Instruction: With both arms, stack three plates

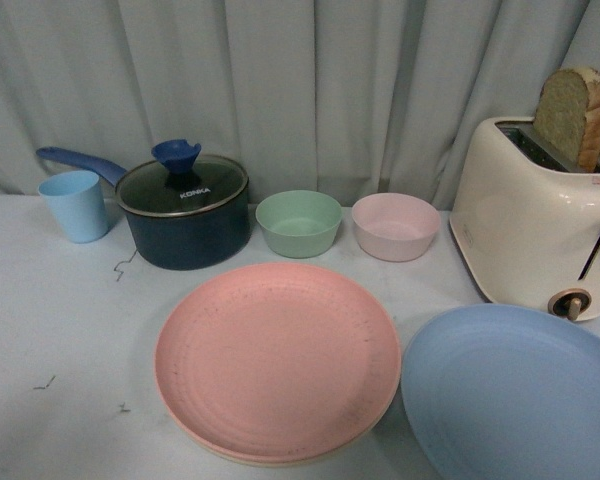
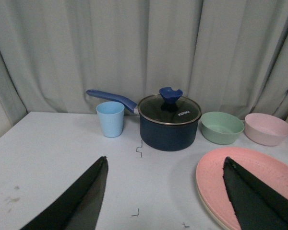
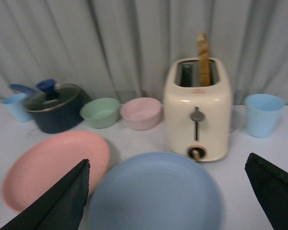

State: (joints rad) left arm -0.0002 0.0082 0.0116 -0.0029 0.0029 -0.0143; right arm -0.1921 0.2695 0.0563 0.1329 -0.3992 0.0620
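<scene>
A pink plate (image 1: 277, 360) lies at the middle of the table, on top of a beige plate whose rim (image 1: 270, 462) peeks out along its near edge. To its right, a light blue plate (image 1: 515, 395) lies by itself, close to the pink one. Neither gripper shows in the front view. In the left wrist view my left gripper (image 2: 165, 158) is open and holds nothing; one finger (image 2: 254, 201) hangs over the pink plate (image 2: 211, 177). My right gripper (image 3: 168, 158) is open and holds nothing, straddling the blue plate (image 3: 156, 191), with the pink plate (image 3: 57, 160) beside it.
Along the back stand a light blue cup (image 1: 75, 205), a dark blue lidded pot (image 1: 185, 215), a green bowl (image 1: 298, 222) and a pink bowl (image 1: 395, 226). A cream toaster (image 1: 535, 225) holding bread stands behind the blue plate. Another blue cup (image 3: 263, 114) stands beyond the toaster.
</scene>
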